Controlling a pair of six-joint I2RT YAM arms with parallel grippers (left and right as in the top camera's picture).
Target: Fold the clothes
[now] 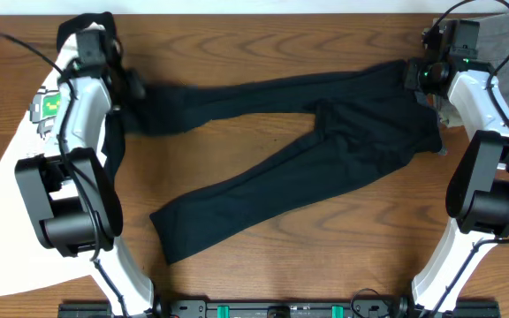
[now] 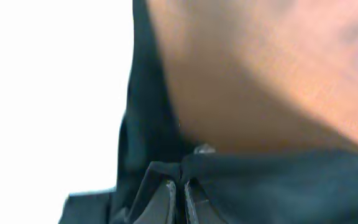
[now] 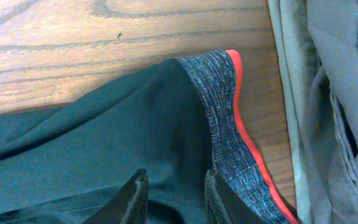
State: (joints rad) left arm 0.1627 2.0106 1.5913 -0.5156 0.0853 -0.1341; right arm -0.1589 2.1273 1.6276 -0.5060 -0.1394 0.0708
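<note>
Black cloth bunches right at my left claw (image 2: 180, 183), whose two fingers (image 2: 169, 200) stand almost closed, with a fold of the trousers (image 2: 278, 186) pinched at their tips. Beyond them that view is blurred: dark fabric climbs along a washed-out white area, with the warm brown table (image 2: 278, 74) to the other side. From above, the left claw (image 1: 133, 87) sits at the far-left end of the upper leg.

My right claw (image 3: 174, 186) has its fingers (image 3: 135, 196) apart, with flat black cloth lying between them. I cannot tell whether they press it. Just past them runs the mottled grey waistband (image 3: 219, 106) with its coral-red edge (image 3: 244, 118), curving over bare wood. Beside that lie the grey-olive trousers (image 3: 334, 93), close to the edge but apart from it. Overhead, the right claw (image 1: 416, 75) is at the far-right corner of the waist.

The trousers (image 1: 325, 124) are soft, matt black and spread flat on the table (image 1: 237, 35) except for the far leg's end, which my left claw holds up, a little rumpled at the seat. Their long axis runs across the table, with the waist on my right and the legs pointing left. The legs fork. The far one runs almost straight towards my left claw. The near one slants down towards the table's front edge, and its hem (image 1: 168, 234) lies free. A white T-shirt (image 1: 7, 177) with a green print lies under my left arm.
</note>
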